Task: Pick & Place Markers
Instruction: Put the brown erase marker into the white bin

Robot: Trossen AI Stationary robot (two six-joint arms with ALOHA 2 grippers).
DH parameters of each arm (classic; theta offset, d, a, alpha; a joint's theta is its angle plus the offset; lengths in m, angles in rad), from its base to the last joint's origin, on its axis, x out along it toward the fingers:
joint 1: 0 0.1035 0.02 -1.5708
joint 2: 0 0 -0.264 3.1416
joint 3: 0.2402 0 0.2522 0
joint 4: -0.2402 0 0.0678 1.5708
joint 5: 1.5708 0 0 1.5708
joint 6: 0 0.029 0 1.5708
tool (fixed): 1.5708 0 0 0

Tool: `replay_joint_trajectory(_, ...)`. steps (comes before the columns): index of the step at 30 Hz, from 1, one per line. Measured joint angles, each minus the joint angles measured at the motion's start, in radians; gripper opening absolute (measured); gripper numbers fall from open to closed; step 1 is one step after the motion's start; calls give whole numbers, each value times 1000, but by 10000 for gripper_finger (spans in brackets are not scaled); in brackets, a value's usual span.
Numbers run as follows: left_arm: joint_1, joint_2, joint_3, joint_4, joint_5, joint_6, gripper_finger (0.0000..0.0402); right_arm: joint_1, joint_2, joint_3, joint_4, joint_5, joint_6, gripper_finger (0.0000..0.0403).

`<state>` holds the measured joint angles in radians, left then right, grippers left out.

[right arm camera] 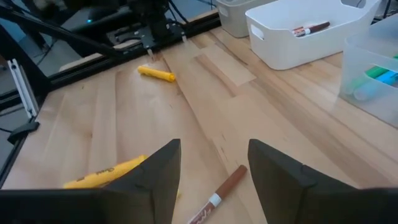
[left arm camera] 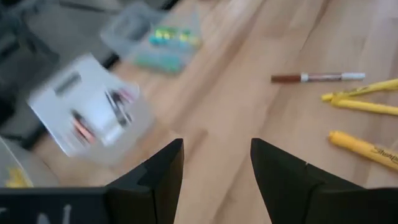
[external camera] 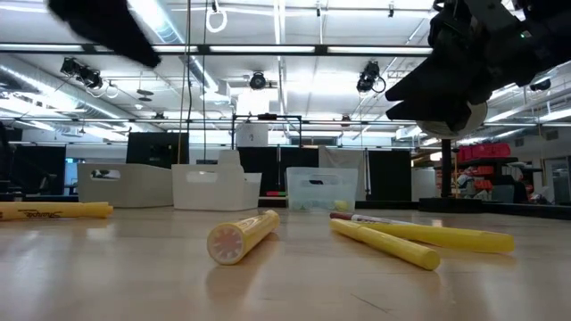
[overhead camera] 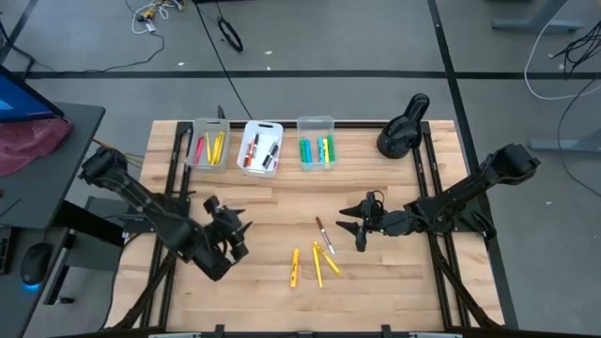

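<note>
You are between picks: both arms hover over the table with nothing held. The left gripper (overhead camera: 232,230) hangs with its fingers spread and empty, left of the loose markers; the right gripper (overhead camera: 357,225) sits just right of them, likewise open with bare wood between its fingers. Four markers remain on the table (overhead camera: 282,202): a brown-capped marker (overhead camera: 322,232) and three yellow markers (overhead camera: 315,266) lying close together in front of it. The brown one lies nearest the right gripper, so the next move probably calls for that arm to lower over it, line its fingers across the barrel and close. At the far edge stand three bins in a row. The left bin (overhead camera: 207,143) holds yellow markers and a red or pink one; the middle white bin (overhead camera: 261,147) holds red, black and white ones; the right clear bin (overhead camera: 315,143) holds green, blue and yellow-green ones.
</note>
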<state>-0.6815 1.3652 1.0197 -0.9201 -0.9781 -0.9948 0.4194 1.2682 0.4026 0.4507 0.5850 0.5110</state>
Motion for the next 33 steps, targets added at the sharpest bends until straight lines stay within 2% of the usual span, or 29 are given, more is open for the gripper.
replay_joint_trajectory(3, -9, 1, -133, 148, 29, -86, 193, 0, 4, 0, -3, -20, -27, 191)
replay_joint_trajectory(5, -1, 2, -220, 313, 58, -88, 193, 0, 15, 0, -3, -68, -74, 191)
replay_joint_trajectory(10, 30, 2, -431, 776, 98, 16, 193, 1, 92, 0, 11, -123, -109, 191)
replay_joint_trajectory(14, 58, 3, -531, 986, 98, 112, 193, 1, 183, 0, 56, -122, -121, 194)
replay_joint_trajectory(20, 98, 3, -556, 1029, 98, 160, 193, -11, 293, 0, 199, -99, -132, 213)
replay_joint_trajectory(26, 103, 3, -556, 1028, 118, 161, 193, -17, 300, 0, 293, -97, -136, 220)
replay_joint_trajectory(33, 103, 3, -556, 1028, 118, 161, 193, -31, 299, 0, 425, -96, -255, 215)
